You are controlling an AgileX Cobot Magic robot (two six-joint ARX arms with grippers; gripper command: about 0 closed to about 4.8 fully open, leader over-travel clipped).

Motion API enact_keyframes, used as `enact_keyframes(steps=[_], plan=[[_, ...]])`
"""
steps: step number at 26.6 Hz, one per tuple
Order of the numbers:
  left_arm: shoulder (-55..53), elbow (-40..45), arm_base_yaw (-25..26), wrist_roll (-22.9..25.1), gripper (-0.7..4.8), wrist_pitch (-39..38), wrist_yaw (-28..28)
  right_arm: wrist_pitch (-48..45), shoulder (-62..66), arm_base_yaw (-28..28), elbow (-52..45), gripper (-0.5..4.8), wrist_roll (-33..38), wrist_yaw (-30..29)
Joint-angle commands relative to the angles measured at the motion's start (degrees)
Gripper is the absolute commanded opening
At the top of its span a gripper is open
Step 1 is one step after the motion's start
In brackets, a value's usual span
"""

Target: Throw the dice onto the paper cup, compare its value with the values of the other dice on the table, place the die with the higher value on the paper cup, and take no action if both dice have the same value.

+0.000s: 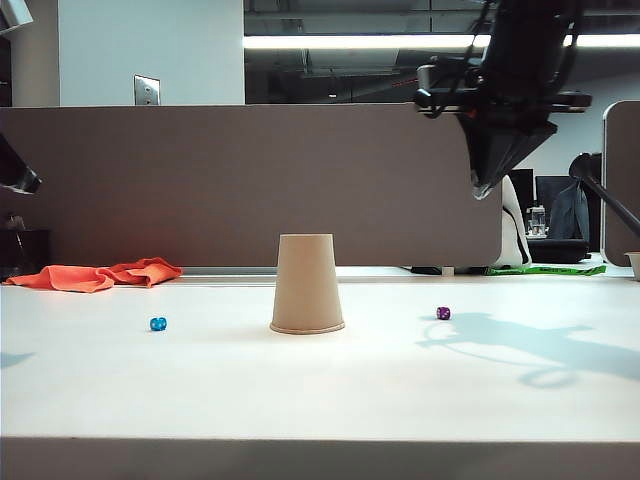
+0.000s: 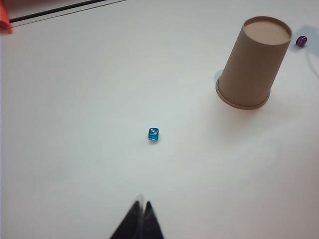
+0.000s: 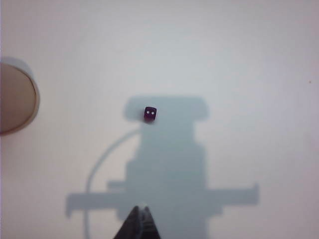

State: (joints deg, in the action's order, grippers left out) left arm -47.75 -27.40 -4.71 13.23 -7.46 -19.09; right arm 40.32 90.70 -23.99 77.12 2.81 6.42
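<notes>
Exterior view shows the paper cup [image 1: 307, 284] standing inverted, wide rim down, at the middle of the table [image 1: 320, 390], so its flat base serves as the landing surface. The dark purple die [image 1: 443, 313] lies on the table to the right of the cup, well apart from it, not on top. The bright blue die [image 1: 158, 324] rests to the cup's left, also well apart.

The right gripper [image 3: 140, 213] hangs high above the purple die, jaws pressed together and holding nothing; its wrist camera reads two pale pips on that die's upper face. The left gripper [image 2: 141, 209] is likewise closed and empty, poised near the blue die, whose pips are too small to count.

Judgement: only the right arm appears roughly above its die; the left is off to the side. An orange cloth [image 1: 95, 275] lies at the far left, clear of the work.
</notes>
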Motion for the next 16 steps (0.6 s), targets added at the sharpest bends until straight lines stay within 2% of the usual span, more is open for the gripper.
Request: enact_keyframes(steps=[1, 5, 8, 12, 14, 16], plan=[[-0.17, -0.09, 0.02, -1.92, -0.05, 0.87, -1.81, -8.09, -3.41, 0.28, -4.85, -0.01, 1.55, 0.07], [-2.54, 0.04, -0.02, -1.01, -0.06, 2.08, -4.09, -8.79, -3.67, 0.57, -6.03, -0.01, 1.46, 0.07], [-9.16, 0.02, -0.02, 6.01, -0.05, 8.46, -12.52, -8.87, -3.69, 0.57, -6.12, -0.01, 1.46, -0.11], [-15.96, 0.02, -0.02, 8.52, -0.05, 16.0, -11.74, -8.96, -3.69, 0.57, -6.12, -0.01, 0.26, 0.04], [-19.43, 0.02, -0.02, 13.14, -0.05, 20.17, -11.72, -9.38, -3.69, 0.57, -6.1, -0.01, 0.17, 0.04], [-22.05, 0.02, -0.02, 14.71, -0.05, 22.73, -11.65, -10.23, -3.69, 0.57, -6.12, -0.01, 0.17, 0.04]])
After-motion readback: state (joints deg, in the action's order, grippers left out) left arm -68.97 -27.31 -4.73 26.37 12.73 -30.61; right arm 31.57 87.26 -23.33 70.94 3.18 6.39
